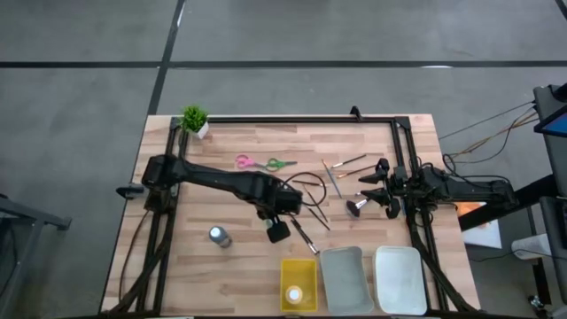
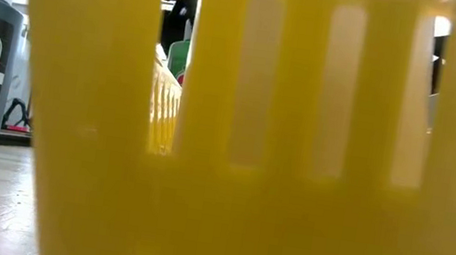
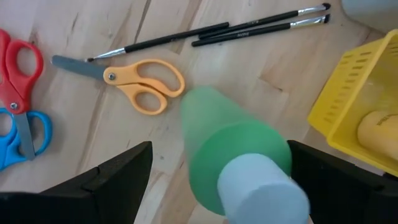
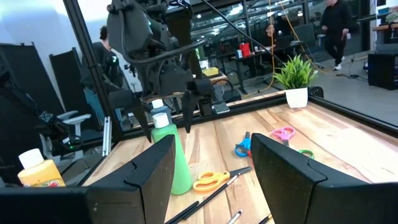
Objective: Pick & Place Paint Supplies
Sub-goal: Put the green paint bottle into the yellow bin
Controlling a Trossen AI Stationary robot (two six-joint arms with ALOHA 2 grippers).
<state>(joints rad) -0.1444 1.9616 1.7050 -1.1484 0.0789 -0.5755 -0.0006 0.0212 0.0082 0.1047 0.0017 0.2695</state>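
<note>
Upright, green bottle [image 3: 233, 158] stands cap-up between open left gripper [image 3: 217, 180] jaws.

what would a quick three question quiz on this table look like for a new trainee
1. True or false: the left end effector has shut on the green bottle.
2. Which tray holds the yellow bottle? A: yellow tray. B: grey tray. C: white tray.
3. In the left wrist view, what colour are the handles of the scissors lying nearest the green bottle?

Key
1. False: its fingers stand open on either side of the bottle, with gaps.
2. A.
3. Orange.
</note>
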